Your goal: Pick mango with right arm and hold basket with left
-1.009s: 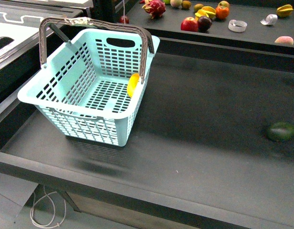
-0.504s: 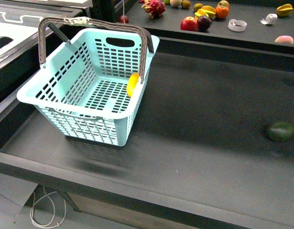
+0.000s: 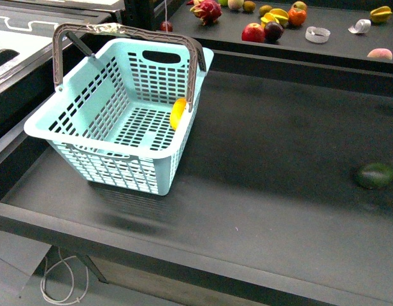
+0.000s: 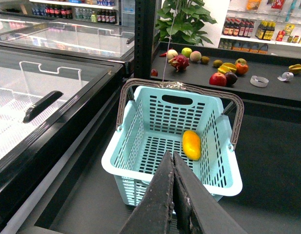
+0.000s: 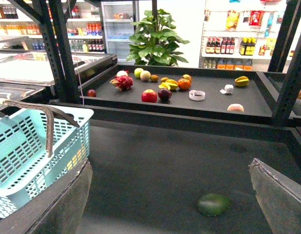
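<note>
Task appears near done: small yellow oval mango [image 4: 191, 145] lies inside the turquoise slotted plastic basket [image 4: 218, 178] on the dark tabletop [image 3: 272, 159]. Left fingers [image 4: 172, 195] closed, empty; right fingers [image 5: 79, 195] spread, empty. Next: left must grasp basket.

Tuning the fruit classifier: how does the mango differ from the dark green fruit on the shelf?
Colour: the mango is bright yellow; the dark green fruit is deep green.
Place: the mango lies inside the basket, against its right wall; the green fruit sits alone on the bare dark shelf, far to the right.
Shape: the mango looks longer and narrower; the green fruit rounder.
Shared: both are smooth ovals, and no gripper touches either.
</note>
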Available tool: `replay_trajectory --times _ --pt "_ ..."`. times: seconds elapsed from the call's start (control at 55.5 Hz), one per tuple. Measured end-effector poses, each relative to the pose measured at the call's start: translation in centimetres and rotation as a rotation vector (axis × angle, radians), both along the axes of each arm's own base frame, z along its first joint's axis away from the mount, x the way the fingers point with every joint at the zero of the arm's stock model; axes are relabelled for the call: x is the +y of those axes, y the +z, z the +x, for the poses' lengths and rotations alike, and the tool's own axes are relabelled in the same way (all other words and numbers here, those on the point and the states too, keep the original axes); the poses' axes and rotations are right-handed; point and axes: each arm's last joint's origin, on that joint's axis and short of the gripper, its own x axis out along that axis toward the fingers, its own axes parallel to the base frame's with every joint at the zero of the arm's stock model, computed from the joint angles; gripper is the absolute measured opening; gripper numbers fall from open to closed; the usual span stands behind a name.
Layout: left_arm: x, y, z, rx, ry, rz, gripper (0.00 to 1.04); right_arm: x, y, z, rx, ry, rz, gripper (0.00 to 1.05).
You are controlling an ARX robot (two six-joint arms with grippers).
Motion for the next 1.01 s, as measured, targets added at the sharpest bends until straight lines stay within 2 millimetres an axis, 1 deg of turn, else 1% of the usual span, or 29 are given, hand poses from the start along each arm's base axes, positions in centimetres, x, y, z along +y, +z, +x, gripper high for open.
replay_trajectory --times 0.468,1.009 --pt "0.0 1.0 -2.3 -0.03 0.0 0.003 0.02 0.0 0.0 0.0 0.0 0.0 0.0 0.96" --pt "0.0 1.0 -3.8 -0.033 0.0 0.003 0.02 0.0 0.0 0.0 0.0 0.0 0.0 0.96"
